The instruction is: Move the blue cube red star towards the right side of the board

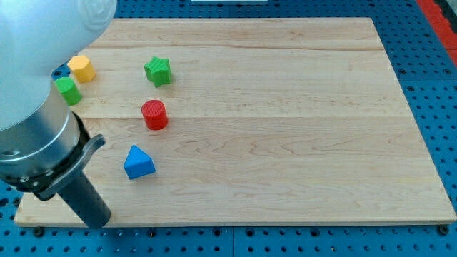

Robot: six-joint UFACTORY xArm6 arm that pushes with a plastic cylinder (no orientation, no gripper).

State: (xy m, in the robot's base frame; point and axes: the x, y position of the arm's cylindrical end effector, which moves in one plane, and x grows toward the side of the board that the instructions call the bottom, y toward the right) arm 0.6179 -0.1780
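A blue triangular block (138, 163) lies on the wooden board (285, 143) at the lower left. A red cylinder (153, 114) stands just above it. My dark rod comes down from the arm's body at the view's left. Its tip (99, 220) rests near the board's bottom-left edge, below and to the left of the blue block and apart from it. The tip touches no block.
A green star (158, 71) lies above the red cylinder. A yellow block (83, 68) and a green block (68, 91) sit close together at the board's left edge, partly beside the arm's large grey body (36, 107). Blue pegboard surrounds the board.
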